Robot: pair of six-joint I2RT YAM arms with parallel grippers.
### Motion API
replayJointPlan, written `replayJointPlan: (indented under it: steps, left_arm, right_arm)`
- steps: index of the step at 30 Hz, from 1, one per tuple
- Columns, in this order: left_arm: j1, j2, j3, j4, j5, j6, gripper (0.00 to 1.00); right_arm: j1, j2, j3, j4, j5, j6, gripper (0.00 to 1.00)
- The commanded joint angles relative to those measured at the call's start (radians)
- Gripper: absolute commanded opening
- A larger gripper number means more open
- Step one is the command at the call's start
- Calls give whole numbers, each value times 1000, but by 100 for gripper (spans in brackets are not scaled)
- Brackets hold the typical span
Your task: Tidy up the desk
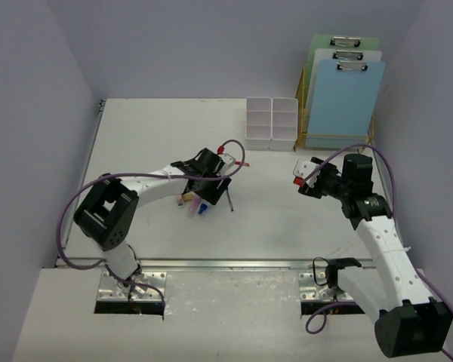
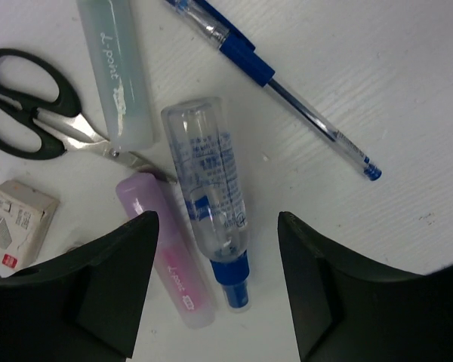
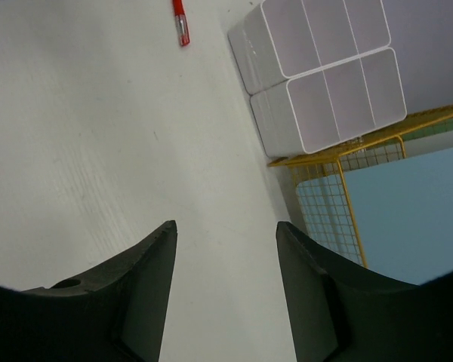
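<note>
Worktop (image 1: 158, 136): white, spread under both arms, metal rail along its near edge.
Left fingers (image 2: 113, 286): parted, straddling a clear blue-capped bottle (image 2: 208, 181) and a pink tube (image 2: 170, 256), gaps showing beside the bottle.
Right fingers (image 3: 140, 302): parted, nothing between them, above bare surface.
Beside the bottle: scissors (image 2: 30, 105), blue pen (image 2: 287, 98).
Far right: white organizer (image 1: 272, 122), gold rack (image 1: 306, 113) of clipboards.

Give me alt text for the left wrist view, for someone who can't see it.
The open left tool hovers over a clear plastic bottle with a blue cap and a pink tube lying side by side on the white desk. Around them lie black-handled scissors, a pale green tube, a blue pen and a small white box.
</note>
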Motion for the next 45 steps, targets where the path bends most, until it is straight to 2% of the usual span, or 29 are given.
replayJointPlan:
  steps: [1,8,13,16,17,18,19,23,25,26,29,39,45]
  left_arm:
    - [-8,65,64,4,11,-31,57]
    - [-8,124,110,-16,33,-51,39]
    - [20,90,115,-54,188,-115,33]
    - [74,50,150,-100,309,-141,16]
    - [76,49,151,-115,312,-142,16]
    - [102,30,174,-133,405,-163,4]
    - [119,20,179,-143,462,-168,2]
    - [187,-25,179,-149,640,-263,0]
    - [199,-57,162,-144,609,-394,0]
    - [199,-68,159,-157,566,-423,0]
    - [206,-83,138,-164,555,-491,0]
    - [227,-102,82,-131,645,-582,0]
    - [228,-102,82,-124,669,-599,0]
  right_arm:
    - [33,-11,21,74,-35,-152,55]
    - [122,-18,11,81,-62,-279,54]
    - [292,8,-30,145,-44,-395,63]
    - [435,82,-38,250,10,-417,65]
    - [440,85,-43,254,12,-421,65]
    - [482,116,-48,307,25,-438,65]
    - [508,140,-52,341,27,-454,65]
    - [610,229,-72,436,14,-566,65]
    - [653,281,-59,438,18,-599,65]
    - [679,307,-47,439,22,-600,65]
    - [730,355,-8,435,34,-600,65]
    - [766,541,114,442,44,-611,64]
    - [778,606,162,412,65,-625,59]
